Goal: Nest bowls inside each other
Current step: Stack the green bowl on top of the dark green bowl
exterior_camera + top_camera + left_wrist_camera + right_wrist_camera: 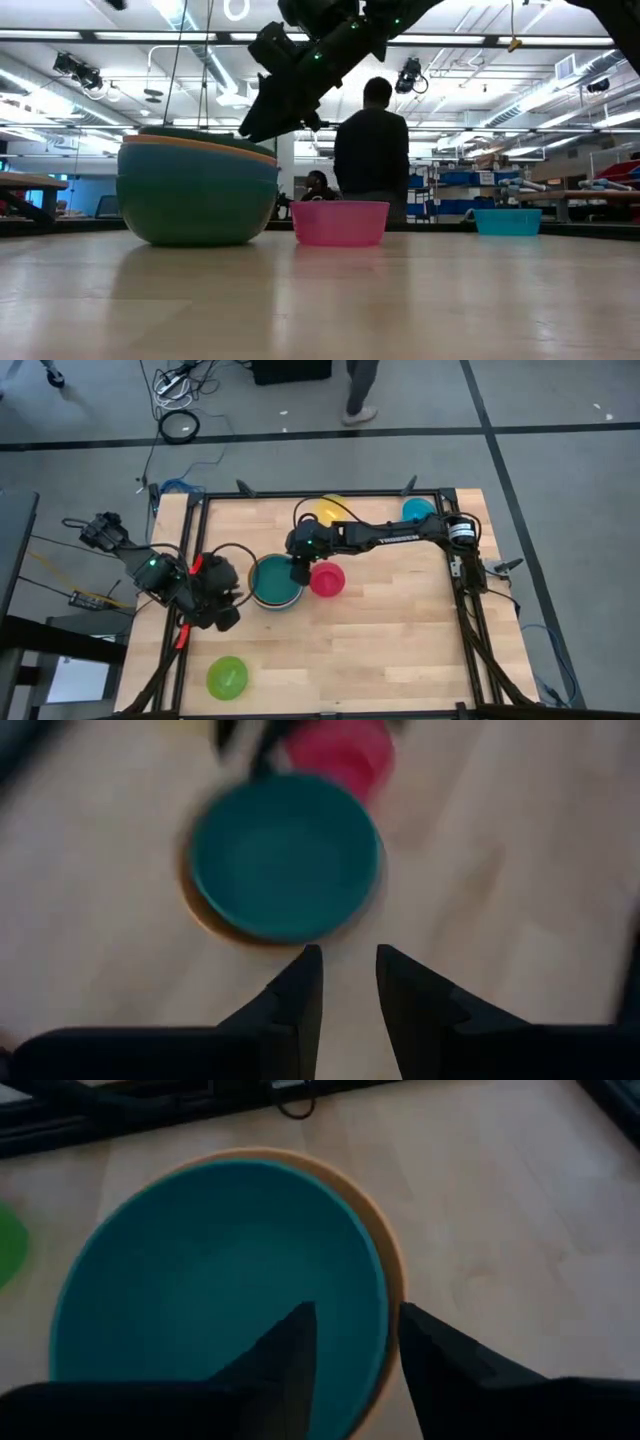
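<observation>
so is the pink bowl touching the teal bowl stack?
Apart. The low view shows a strip of background between the pink bowl and the teal bowl stack; each sits separately on the table.

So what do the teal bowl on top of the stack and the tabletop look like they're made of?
Teal bowl: probably plastic, with a smooth satin finish; its colour is even, its rim thin, and it carries only a soft sheen. Tabletop: wood, likely butcher-block or laminate; pale planks with visible grain and seams, and a low gloss that mirrors the bowls faintly in the low view.
</observation>
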Robot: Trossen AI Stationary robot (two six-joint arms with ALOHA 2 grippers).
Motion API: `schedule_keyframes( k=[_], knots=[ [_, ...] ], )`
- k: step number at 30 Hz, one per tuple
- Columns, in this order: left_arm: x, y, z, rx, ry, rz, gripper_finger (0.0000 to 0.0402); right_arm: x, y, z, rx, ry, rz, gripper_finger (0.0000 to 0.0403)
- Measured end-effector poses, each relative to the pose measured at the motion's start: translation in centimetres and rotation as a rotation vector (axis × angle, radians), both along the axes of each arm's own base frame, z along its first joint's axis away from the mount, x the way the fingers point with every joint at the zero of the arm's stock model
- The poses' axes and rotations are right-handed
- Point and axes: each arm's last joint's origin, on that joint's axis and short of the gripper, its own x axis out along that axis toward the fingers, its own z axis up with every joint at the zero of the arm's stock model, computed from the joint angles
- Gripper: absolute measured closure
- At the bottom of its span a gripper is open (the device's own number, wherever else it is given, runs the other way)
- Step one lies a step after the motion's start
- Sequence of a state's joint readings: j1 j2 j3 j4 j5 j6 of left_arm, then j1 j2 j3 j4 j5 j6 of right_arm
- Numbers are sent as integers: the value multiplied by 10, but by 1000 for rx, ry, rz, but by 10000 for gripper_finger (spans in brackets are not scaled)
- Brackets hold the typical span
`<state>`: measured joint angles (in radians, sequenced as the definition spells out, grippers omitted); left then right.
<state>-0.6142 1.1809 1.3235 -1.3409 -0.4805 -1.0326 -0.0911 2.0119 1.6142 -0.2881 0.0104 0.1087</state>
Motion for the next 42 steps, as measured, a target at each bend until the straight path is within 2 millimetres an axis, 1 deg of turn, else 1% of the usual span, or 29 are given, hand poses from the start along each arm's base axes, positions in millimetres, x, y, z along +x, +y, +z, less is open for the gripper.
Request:
schedule_keyframes(
  k=[3,6,9,13,16,19,22,25,28,32,37,42],
  knots=[
    [-6,-10,-5,-99,99,-99,296,-8,8,15,-43,10,5,272],
    [-14,-23,-19,-153,207,-221,296,-20,23,37,-94,-1,23,272],
    [-22,-32,-36,-176,275,-223,296,-38,43,62,-162,-1,39,273],
    [-27,-42,-64,-205,306,-204,296,-72,78,98,-287,-7,38,275],
    [-30,-50,-86,-223,308,-235,296,-102,104,122,-376,-16,28,275],
    [-32,-55,-105,-243,302,-269,296,-130,127,141,-419,-49,0,275],
    [-35,-59,-119,-254,291,-292,296,-155,146,154,-412,-90,-31,275],
    [-37,-60,-127,-265,296,-285,296,-172,159,160,-381,-113,-54,275],
    [-40,-60,-133,-271,304,-291,296,-183,169,161,-352,-128,-77,275],
    [-39,-64,-137,-282,299,-304,296,-188,178,158,-304,-121,-89,275],
    [-36,-73,-141,-299,286,-323,296,-193,181,153,-254,-95,-119,275],
    [-31,-80,-154,-262,323,-316,296,-198,185,151,-226,-82,-133,275]
  ],
)
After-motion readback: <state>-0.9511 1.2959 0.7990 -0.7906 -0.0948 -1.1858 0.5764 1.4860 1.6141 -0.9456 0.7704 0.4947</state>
